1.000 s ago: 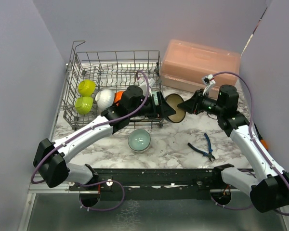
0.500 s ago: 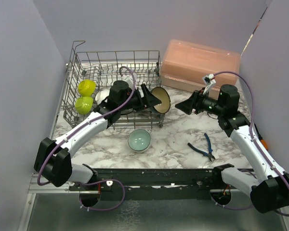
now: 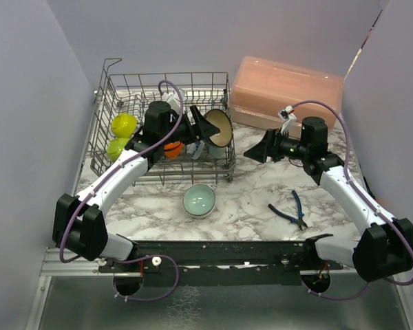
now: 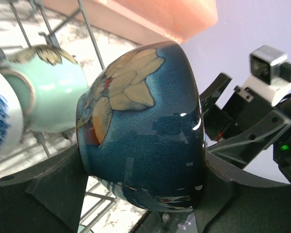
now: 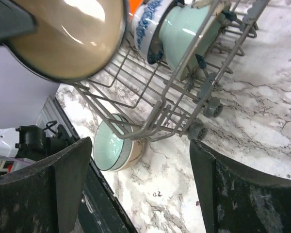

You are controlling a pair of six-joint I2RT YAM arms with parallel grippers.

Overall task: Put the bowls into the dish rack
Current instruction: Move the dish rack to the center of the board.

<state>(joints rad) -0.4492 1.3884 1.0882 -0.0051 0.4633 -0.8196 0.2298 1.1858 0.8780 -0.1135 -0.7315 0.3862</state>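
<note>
My left gripper is shut on a dark blue bowl with a beige inside. It holds the bowl on its side above the right end of the dish rack. In the left wrist view the fingers clamp the dark blue bowl from both sides. Two lime-yellow bowls, an orange bowl, a pale teal bowl and a blue-patterned white bowl stand in the rack. Another pale teal bowl sits upright on the table. My right gripper is open and empty, just right of the rack.
A pink lidded box stands at the back right. Blue-handled pliers lie on the marble table in front of the right arm. The rack's small wheels rest on the table near my right gripper.
The right gripper has opened and let go of the dark blue bowl. The left arm has carried that bowl left and back, over the rack.
</note>
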